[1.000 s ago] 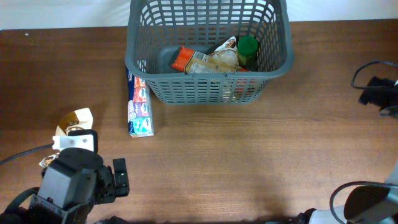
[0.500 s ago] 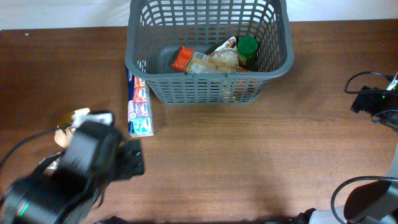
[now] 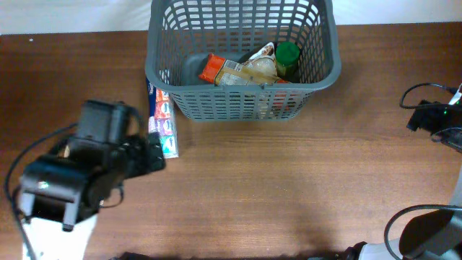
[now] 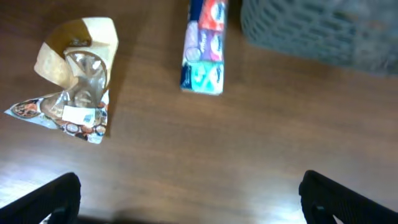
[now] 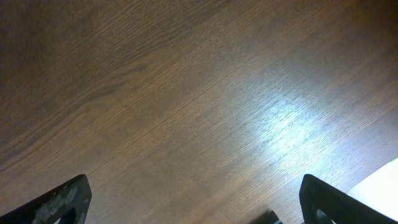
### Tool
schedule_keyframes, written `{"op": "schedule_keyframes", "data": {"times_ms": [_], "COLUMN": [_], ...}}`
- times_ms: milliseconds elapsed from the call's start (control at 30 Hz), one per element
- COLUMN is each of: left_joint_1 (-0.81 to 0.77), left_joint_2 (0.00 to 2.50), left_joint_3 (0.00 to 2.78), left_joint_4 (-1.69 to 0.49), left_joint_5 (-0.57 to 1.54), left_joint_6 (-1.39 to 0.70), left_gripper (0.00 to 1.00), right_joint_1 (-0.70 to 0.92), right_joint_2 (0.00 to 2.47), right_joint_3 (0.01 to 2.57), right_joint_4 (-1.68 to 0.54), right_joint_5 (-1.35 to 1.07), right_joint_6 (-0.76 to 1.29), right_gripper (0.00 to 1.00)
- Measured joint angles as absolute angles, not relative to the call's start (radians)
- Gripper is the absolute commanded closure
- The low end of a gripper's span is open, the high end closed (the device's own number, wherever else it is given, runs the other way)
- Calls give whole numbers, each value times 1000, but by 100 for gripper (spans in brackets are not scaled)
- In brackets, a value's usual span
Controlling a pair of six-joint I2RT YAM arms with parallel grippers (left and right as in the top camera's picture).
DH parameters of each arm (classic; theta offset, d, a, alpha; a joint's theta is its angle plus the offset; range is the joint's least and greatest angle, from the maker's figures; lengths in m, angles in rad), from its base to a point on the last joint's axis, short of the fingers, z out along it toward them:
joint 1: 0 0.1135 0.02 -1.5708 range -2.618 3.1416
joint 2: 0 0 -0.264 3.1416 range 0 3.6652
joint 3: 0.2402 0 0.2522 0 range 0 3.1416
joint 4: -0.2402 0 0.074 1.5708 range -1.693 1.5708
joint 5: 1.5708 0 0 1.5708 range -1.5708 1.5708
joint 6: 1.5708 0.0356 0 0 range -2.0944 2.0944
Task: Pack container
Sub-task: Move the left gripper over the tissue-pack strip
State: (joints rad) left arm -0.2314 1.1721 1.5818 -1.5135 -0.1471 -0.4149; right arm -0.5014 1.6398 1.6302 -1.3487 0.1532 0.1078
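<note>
Read this from left to right, with the container (image 3: 242, 92) as your landmark on the table (image 3: 303, 188).

Left of the container and nearer to you, the left gripper (image 4: 189, 205) hangs above the wood. Its jaws stand spread to their full width, and only bare table lies between them, so you have hold of nothing on this side.

A crumpled pouch (image 4: 74, 81) of tan paper and clear film lies flat, well to the left of the container. In the overhead view your left arm covers most of it.

A long box (image 4: 205, 46) printed in blue, red and teal lies just beside the container's left wall, with its long side parallel to that wall.

The container itself stands upright at the far middle of the table. On its floor you find an orange packet (image 3: 214, 67) towards the left, a clear bag (image 3: 251, 70) beside it in the middle, and a green-capped bottle (image 3: 287, 52) towards the right wall. Something red shows through the slots of the front wall; what it is cannot be told.

Well to the right of the container is the right arm (image 3: 433, 119). In its wrist view the right gripper (image 5: 199, 202) faces plain wood, its jaws also at full width and holding nothing.
</note>
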Motion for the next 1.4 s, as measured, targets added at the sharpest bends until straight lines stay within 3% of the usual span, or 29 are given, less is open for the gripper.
{"op": "schedule_keyframes", "data": {"times_ms": [167, 333, 1033, 1400], "left_joint_1": [26, 144, 140, 23], "left_joint_2": [1194, 1264, 1747, 1858], "left_joint_3": [1582, 1582, 1582, 1582], "left_joint_4": [-1497, -1460, -1258, -1170], "left_joint_5": [23, 60, 125, 109], "left_joint_6": [-265, -127, -45, -45], "left_gripper": [1, 1, 1, 1], "right_joint_1": [-501, -501, -501, -501], "right_joint_2": [1640, 1640, 1640, 1640], "right_joint_3": [1630, 1630, 1630, 1630], "right_joint_4": [-1348, -1348, -1348, -1348], "right_joint_5": [153, 153, 153, 153], "right_joint_6": [108, 108, 108, 108], "right_gripper": [1, 1, 1, 1]}}
